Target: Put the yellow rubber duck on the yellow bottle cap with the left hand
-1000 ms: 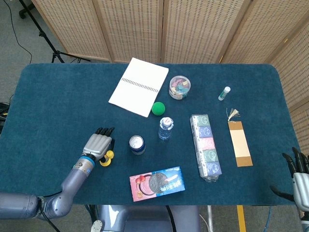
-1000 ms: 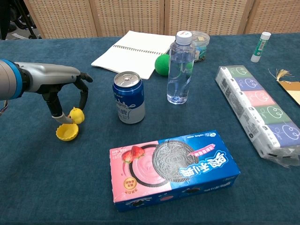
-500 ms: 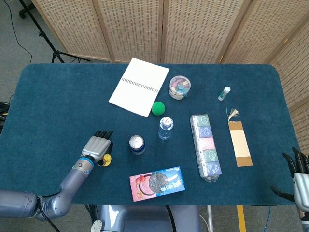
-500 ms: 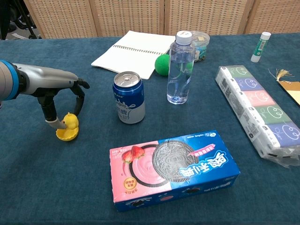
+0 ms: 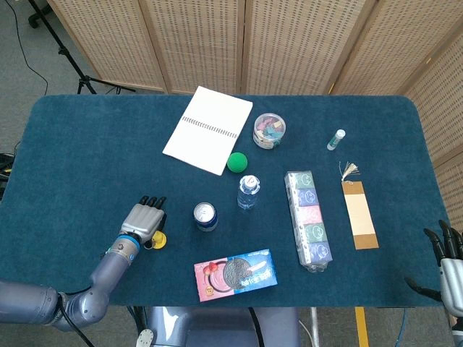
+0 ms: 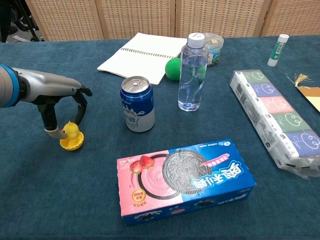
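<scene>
Blue table [image 6: 280, 210]; yellow rubber duck [image 6: 71, 131] sits on yellow bottle cap [image 6: 71, 144]; left hand [image 6: 62, 107] arches over it, one fingertip touching the duck.

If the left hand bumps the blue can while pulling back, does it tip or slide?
Probably tips rather than slides: the blue can stands upright, taller than wide, on a napped blue cloth that likely grips its base. Its tab looks unopened, so it may be full and heavy enough to resist a light brush from the left hand.
</scene>
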